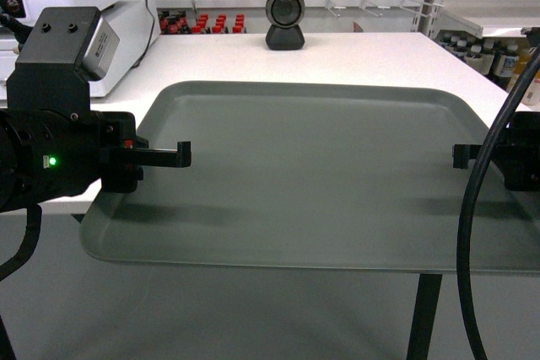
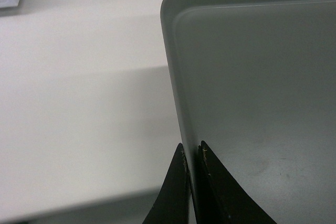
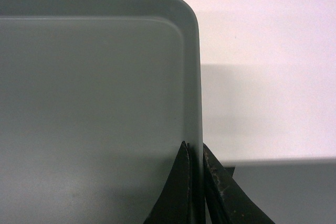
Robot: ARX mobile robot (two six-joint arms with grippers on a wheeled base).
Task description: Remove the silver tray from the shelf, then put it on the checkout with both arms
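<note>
Between the two black arms, the large matte grey-silver rectangular tray [image 1: 312,174] lies partly over the smooth white worktop [image 1: 354,56], its near edge overhanging the front. Its left rim sits pinched in the left gripper [image 2: 192,156]; its right rim is likewise clamped in the right gripper [image 3: 195,153], about midway along the sides.

The silver tray [image 1: 312,183] looks matt grey-green, smooth, with faint scuffs and a soft sheen on its floor. The desk [image 1: 371,56] is smooth white with a dull finish. The left gripper [image 2: 192,182] and right gripper [image 3: 195,182] have matt black jaws, slightly chipped along the edges.
</note>
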